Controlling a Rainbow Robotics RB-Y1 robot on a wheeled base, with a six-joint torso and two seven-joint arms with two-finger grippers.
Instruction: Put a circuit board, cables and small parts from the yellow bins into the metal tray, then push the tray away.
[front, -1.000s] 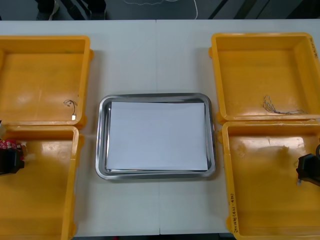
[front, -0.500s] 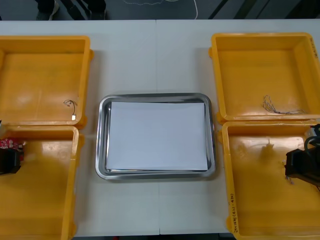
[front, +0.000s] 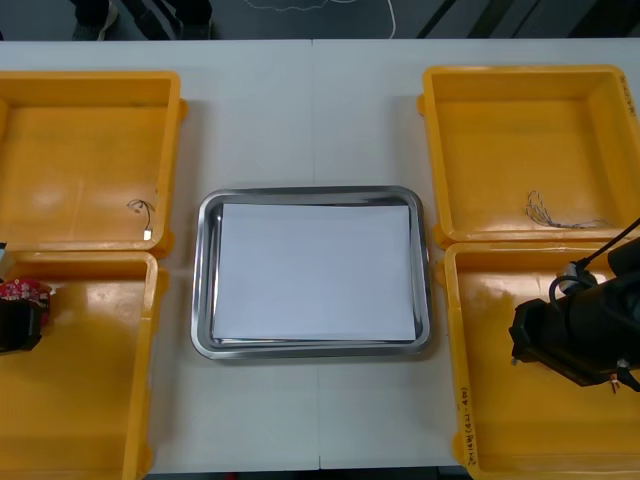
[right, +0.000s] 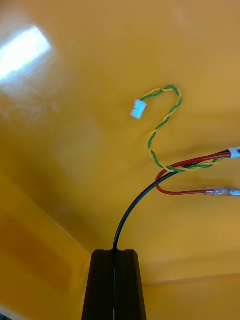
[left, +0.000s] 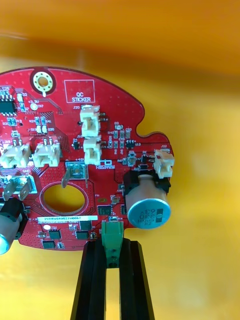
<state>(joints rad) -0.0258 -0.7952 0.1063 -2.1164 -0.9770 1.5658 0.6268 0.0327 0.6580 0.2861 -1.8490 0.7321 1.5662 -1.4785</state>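
Pinching a red circuit board (left: 75, 150) by its green connector (left: 112, 236), my left gripper (left: 113, 245) hangs over the near left bin (front: 90, 400). Right of the white-lined tray (front: 204, 270), my right gripper (right: 114, 252) grips a black cable (right: 134, 206) over the near right bin (front: 482, 420).

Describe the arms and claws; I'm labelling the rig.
All black. Left claw and right claw each have two straight, flat-sided fingers. The right arm is a bulky black block with a thin black lead and a small silvery fitting at the wrist.
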